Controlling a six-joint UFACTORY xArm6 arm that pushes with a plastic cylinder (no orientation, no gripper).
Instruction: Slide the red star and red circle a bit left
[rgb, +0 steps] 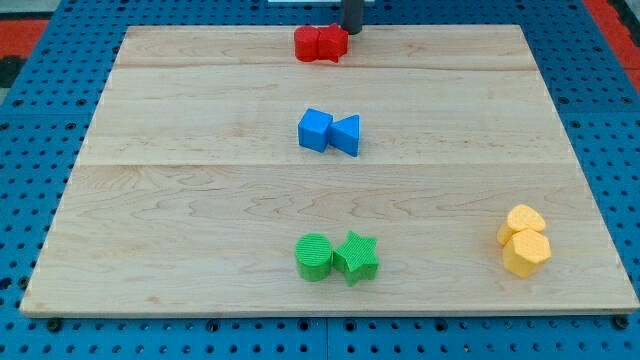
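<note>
The red circle (307, 43) and the red star (332, 44) sit touching each other near the top edge of the wooden board (200, 200), around the middle. The circle is on the left, the star on the right. My tip (352, 30) comes down from the view's top and stands just to the right of the red star, at or very near its right edge.
A blue cube (314, 130) and a blue triangle (346, 134) touch at the board's centre. A green circle (314, 257) and a green star (356, 257) sit near the bottom. Two yellow blocks (524, 239) lie at the bottom right.
</note>
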